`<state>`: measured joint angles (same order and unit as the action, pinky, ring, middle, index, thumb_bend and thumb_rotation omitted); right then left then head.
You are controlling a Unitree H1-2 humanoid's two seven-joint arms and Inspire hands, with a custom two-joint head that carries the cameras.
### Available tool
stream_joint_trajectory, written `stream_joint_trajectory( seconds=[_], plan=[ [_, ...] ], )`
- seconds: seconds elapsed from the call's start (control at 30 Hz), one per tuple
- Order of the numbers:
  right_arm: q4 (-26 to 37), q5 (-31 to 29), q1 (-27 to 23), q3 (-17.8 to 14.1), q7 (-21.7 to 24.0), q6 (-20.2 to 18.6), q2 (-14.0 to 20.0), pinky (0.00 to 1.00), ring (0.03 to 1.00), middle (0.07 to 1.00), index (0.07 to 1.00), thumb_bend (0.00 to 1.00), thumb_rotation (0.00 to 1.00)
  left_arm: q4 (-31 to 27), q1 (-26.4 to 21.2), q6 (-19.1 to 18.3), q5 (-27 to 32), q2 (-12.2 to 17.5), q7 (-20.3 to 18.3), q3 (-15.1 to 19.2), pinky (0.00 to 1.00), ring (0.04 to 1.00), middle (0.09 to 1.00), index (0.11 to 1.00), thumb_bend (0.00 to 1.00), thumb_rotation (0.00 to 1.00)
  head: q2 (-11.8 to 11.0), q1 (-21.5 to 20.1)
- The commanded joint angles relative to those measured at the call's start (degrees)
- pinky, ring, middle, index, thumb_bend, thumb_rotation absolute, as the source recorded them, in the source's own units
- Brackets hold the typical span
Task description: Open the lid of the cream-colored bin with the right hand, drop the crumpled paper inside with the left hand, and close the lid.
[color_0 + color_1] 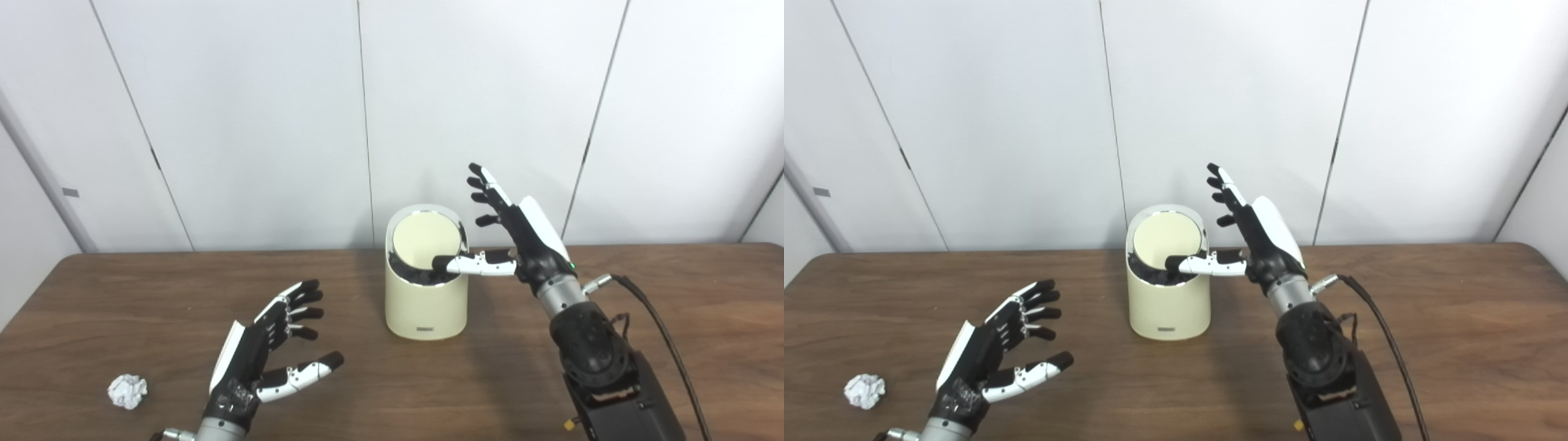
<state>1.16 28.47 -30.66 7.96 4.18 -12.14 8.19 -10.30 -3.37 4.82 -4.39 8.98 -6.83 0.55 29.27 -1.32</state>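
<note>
A: What sits closest to the cameras?

B: The left hand (pixel 257 361), low over the brown table (pixel 122 306), palm turned inward, fingers spread and holding nothing. Just to its left, near the front edge, the crumpled paper (pixel 128 391) lies on the wood, apart from the hand.

A: And on the other side?

B: The right arm rises from the bottom corner, a black cable (pixel 661 331) trailing along it. Farther back, the right hand (pixel 520 236) stands beside the cream-colored bin (pixel 424 306), its fingers splayed upward and not closed on anything. Its thumb (pixel 471 264) reaches sideways across the bin's rim and lies at the lower edge of the lid.

A: How is the lid?

B: The lid (pixel 426 239), a round cream disc, is closed, filling the opening, with a shiny rim looking dark below it at the front. The bin itself stands upright at the middle of the table, toward the far edge.

A: Behind that?

B: White wall panels (pixel 257 110) with thin vertical seams.
</note>
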Motion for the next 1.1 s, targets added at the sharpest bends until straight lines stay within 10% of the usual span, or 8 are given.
stream_joint_trajectory(
  seconds=[0.0, 1.07],
  plan=[
    [0.1, 0.5, -3.8, 0.0, -1.2, 1.0, 0.5, 0.70, 0.874, 0.924, 0.973, 0.83, 0.35, -1.6, -1.2, 1.9, 0.2, 0.3, 0.4, 0.0, 0.64, 0.763, 0.833, 0.863, 0.73, 0.14, 0.0, -0.1],
    [-10.2, 4.8, -10.6, 3.8, -3.5, -0.6, 0.3, 0.73, 0.878, 0.922, 0.945, 0.83, 0.31, -1.8, -1.0, 1.9, 0.6, 0.3, 0.2, -0.1, 0.65, 0.767, 0.833, 0.862, 0.73, 0.14, 0.4, 0.0]
  ],
)
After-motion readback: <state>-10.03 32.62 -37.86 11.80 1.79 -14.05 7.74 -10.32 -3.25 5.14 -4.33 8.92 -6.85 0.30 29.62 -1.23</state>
